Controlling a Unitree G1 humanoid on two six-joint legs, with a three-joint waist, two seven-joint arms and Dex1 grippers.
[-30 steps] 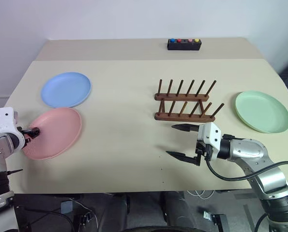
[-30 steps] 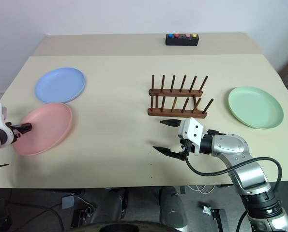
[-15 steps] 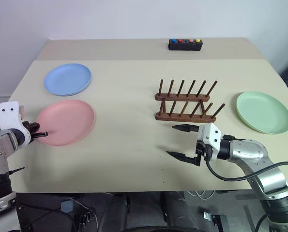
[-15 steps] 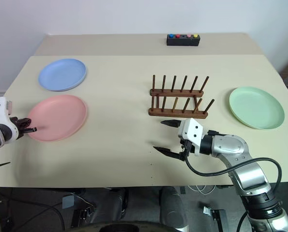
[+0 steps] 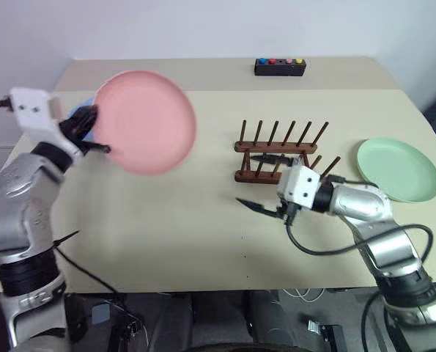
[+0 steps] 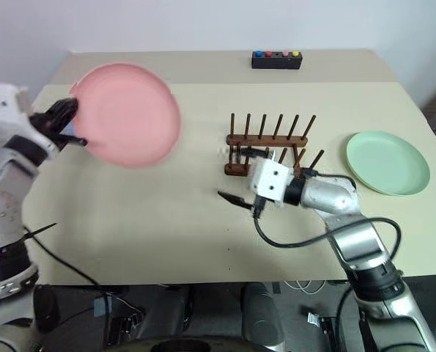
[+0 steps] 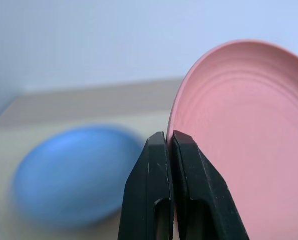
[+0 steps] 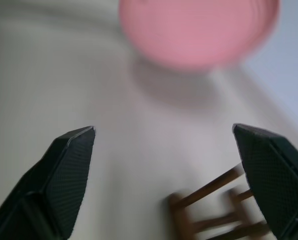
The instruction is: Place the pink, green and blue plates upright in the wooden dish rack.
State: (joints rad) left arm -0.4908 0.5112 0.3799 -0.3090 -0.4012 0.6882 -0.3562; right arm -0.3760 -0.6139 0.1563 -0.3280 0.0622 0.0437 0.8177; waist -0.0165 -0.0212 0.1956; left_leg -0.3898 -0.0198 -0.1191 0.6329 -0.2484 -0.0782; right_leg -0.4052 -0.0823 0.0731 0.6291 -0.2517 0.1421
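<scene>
Since the earlier frame, the pink plate [image 5: 146, 121] has left the table [image 5: 203, 227] and now stands raised on edge, and the right gripper [image 5: 265, 182] has moved up against the wooden dish rack [image 5: 280, 155].

Head views: the left gripper [image 5: 93, 132] pinches the pink plate's rim, holding it above the table's left side. The green plate [image 5: 397, 169] lies flat to the right of the rack. A black button box [image 5: 279, 67] sits at the far edge.

Left wrist view: the fingers [image 7: 156, 190] press together on the plate rim; the blue plate [image 7: 73, 175] lies on the table behind.

Right wrist view: the fingers [image 8: 63, 175] stand spread wide, holding nothing.
</scene>
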